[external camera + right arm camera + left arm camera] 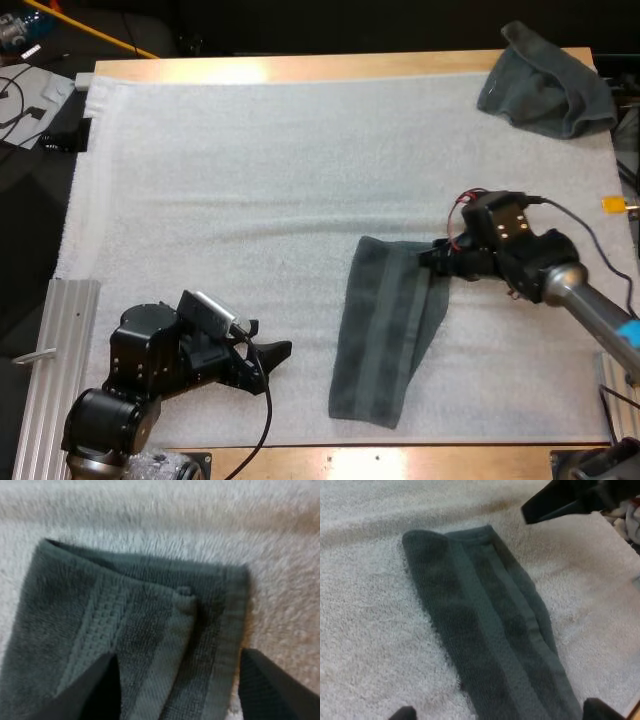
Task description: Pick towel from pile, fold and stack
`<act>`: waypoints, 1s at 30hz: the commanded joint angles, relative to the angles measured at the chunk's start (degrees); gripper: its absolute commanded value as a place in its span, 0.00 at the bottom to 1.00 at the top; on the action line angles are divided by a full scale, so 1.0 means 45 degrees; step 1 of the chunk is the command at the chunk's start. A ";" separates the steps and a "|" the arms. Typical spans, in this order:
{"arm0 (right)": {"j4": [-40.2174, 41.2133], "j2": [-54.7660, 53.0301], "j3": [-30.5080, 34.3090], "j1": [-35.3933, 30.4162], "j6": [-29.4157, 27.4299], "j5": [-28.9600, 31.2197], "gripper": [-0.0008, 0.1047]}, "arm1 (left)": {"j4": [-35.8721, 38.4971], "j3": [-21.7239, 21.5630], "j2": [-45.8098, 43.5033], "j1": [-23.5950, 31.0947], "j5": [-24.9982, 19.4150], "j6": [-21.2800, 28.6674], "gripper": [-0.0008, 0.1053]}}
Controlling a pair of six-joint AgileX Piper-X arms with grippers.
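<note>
On the white mat (250, 150) the folded towel (385, 330) points away; right gripper (440, 258), released, hovers over its far end; left gripper (275, 352) released, farther off.

My left arm (140, 372) is mostly matt black: a rounded, drum-shaped joint, then a blocky housing dotted with small bright screws. It narrows to my left gripper (272, 345), whose two black fingers (597, 709) taper to blunt tips. My right arm (520, 250) has the same black, screw-studded housing, but behind it runs a smooth grey metal tube (585, 295) ringed by a bright blue band (630, 332). My right gripper (432, 258) has broad black fingers (272, 687) with finely textured faces.
</note>
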 commanded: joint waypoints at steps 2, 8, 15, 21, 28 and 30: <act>-0.0549 0.0870 -0.0028 0.0017 -0.0211 -0.0330 0.48 | 0.0297 -0.0079 0.0070 -0.0037 0.0099 -0.0123 0.61; -0.0927 0.1861 -0.0127 0.0028 -0.0213 -0.0316 0.48 | 0.0444 -0.0072 0.0041 -0.0047 0.0136 -0.0155 0.61; -0.1219 0.2896 -0.0351 -0.0001 -0.0109 -0.0595 0.48 | 0.0478 -0.0065 0.0060 -0.0050 0.0230 -0.0153 0.61; -0.1302 0.3005 -0.0557 -0.0039 -0.0014 -0.0638 0.47 | 0.0400 -0.0055 0.0002 -0.0044 0.0120 -0.0106 0.61; -0.1353 0.3512 -0.0845 -0.0056 0.0057 -0.0855 0.46 | 0.0356 -0.0044 -0.0022 -0.0043 0.0128 -0.0100 0.61; -0.1348 0.3607 -0.0877 -0.0036 0.0100 -0.0930 0.44 | 0.0334 -0.0048 -0.0005 -0.0039 0.0142 -0.0107 0.61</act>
